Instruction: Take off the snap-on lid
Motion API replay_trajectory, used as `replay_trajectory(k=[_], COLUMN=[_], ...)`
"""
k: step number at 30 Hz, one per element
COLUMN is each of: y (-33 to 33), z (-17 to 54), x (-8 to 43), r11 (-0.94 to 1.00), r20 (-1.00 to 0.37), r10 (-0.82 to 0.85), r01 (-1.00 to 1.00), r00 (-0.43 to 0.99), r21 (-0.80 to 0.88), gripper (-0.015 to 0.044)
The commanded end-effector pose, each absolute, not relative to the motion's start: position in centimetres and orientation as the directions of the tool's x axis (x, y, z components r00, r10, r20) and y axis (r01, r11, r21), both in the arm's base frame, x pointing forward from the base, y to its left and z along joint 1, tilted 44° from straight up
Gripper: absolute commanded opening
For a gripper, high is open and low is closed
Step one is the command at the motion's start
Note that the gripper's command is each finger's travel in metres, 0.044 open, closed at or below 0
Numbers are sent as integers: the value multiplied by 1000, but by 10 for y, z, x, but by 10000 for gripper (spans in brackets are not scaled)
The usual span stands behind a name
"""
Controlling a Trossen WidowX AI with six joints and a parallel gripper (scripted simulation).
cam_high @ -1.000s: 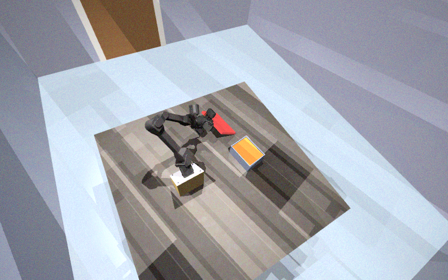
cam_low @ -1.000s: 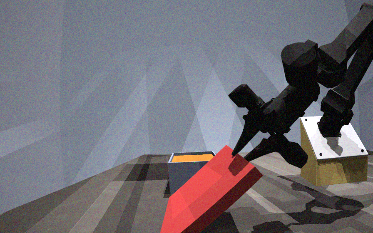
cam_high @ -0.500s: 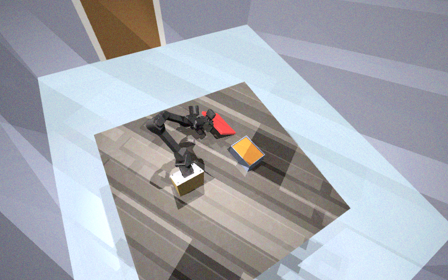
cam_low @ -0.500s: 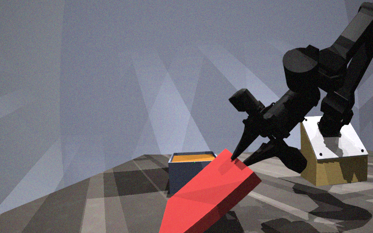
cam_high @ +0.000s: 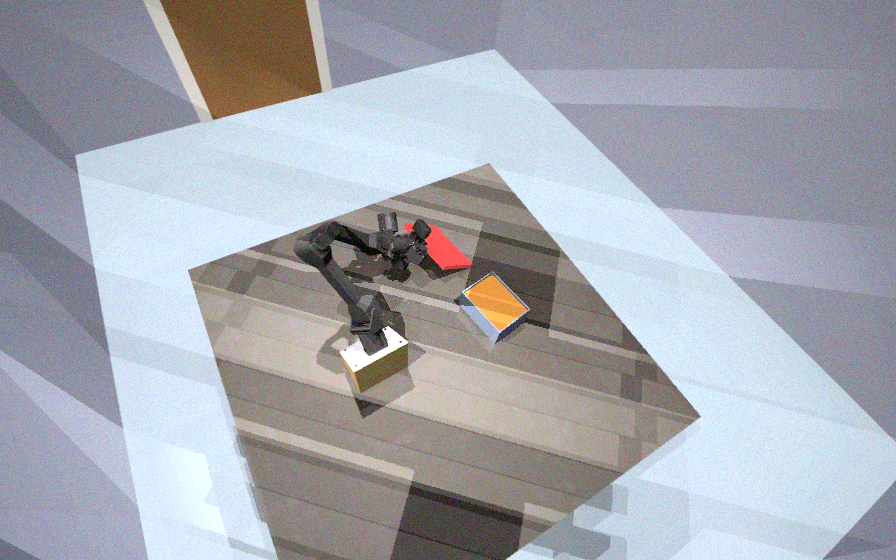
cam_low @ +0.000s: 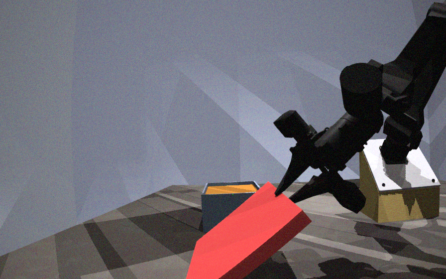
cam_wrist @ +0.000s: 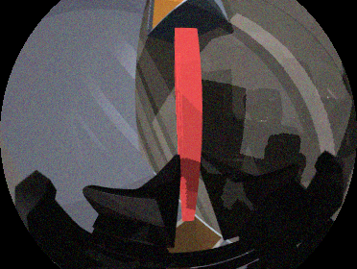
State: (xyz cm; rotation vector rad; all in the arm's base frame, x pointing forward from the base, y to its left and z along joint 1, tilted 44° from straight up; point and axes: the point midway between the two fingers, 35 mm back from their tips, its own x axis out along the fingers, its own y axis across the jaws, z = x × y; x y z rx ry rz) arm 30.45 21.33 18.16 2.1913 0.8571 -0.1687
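The storage box [cam_high: 494, 305] [cam_low: 220, 201] [cam_wrist: 181, 1] stands open on the wooden table, grey-blue walls with an orange inside. The red lid [cam_high: 446, 248] [cam_low: 250, 226] [cam_wrist: 187, 115] is off the box and to its back left, tilted, its far end low near the table. My gripper [cam_high: 418, 242] [cam_low: 284, 194] [cam_wrist: 189, 158] is shut on the lid's near edge, one finger above it and one below. In the wrist view the lid shows edge-on between the fingers, pointing toward the box.
The arm's base block [cam_high: 374, 359] [cam_low: 397, 191], yellow with a white top, stands in front of the gripper. A pale blue border [cam_high: 165, 198] surrounds the wooden top. A brown door [cam_high: 241, 52] is at the back.
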Motion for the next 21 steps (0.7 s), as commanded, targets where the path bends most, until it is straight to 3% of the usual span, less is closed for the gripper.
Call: replay_trajectory(k=[1, 21], y=[218, 230], z=[175, 163], x=[302, 302], r11=[-474, -474], r20=[-383, -383], r10=[534, 534], r01=[642, 642], r00=[754, 754], r21=[603, 603], gripper=[0, 0])
